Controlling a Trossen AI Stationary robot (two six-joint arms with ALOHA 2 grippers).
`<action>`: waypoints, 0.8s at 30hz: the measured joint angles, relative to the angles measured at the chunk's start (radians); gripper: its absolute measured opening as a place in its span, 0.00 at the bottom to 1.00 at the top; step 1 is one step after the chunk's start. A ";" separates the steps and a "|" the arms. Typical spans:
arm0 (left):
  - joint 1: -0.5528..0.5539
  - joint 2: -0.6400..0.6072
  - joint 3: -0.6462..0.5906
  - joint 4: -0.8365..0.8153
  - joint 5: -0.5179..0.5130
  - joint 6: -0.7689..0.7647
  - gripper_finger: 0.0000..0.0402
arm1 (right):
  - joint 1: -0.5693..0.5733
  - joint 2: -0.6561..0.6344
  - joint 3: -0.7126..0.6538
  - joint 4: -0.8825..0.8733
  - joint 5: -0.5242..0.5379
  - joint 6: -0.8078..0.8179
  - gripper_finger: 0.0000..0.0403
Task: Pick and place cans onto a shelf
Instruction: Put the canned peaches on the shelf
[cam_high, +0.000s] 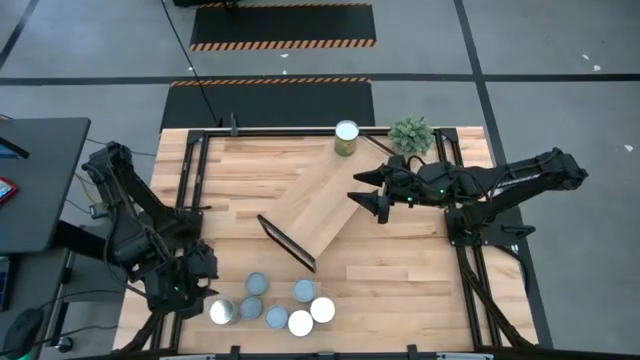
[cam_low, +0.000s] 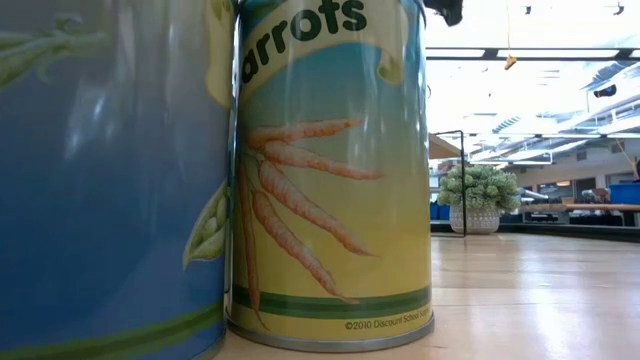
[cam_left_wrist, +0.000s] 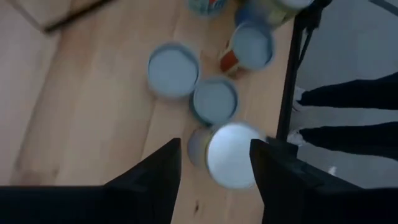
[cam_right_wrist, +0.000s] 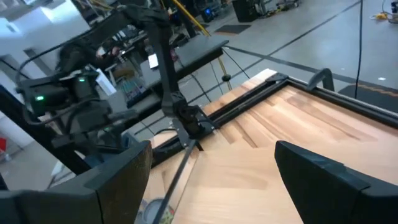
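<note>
High view gives us the layout: seven cans stand clustered at the near edge of the table, one more can stands at the far edge just beside the potted plant, and the shelf lies diagonally across the middle. We see the left gripper over the near-left corner, its fingers part open above the nearest can, a pale-topped one; the pads are not touching its sides, though that wrist view is smeared. The right gripper hangs above the shelf's far end, spread and holding nothing. We judge the cans rigid and moderately heavy if full, with smooth printed labels that could slip, so we would take one across its round wall, about mid-height, squarely on the diameter. Room is tight there: the neighbouring cans sit close together, some apparently touching, and the table's black frame rail runs just beside the chosen can, so a straight lift looks safest to us before any sideways travel. Open wood lies between the cluster and the shelf, which gives us a clear path.
</note>
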 joint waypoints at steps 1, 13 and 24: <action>-0.005 -0.012 -0.026 0.010 0.011 -0.029 0.49 | 0.001 0.017 0.027 -0.024 0.001 -0.004 0.86; -0.029 0.031 -0.114 0.168 0.194 -0.076 0.79 | 0.025 0.134 0.206 -0.200 0.009 -0.032 0.86; -0.062 0.169 -0.114 0.215 0.299 -0.012 0.90 | 0.025 0.130 0.206 -0.195 0.009 -0.029 0.86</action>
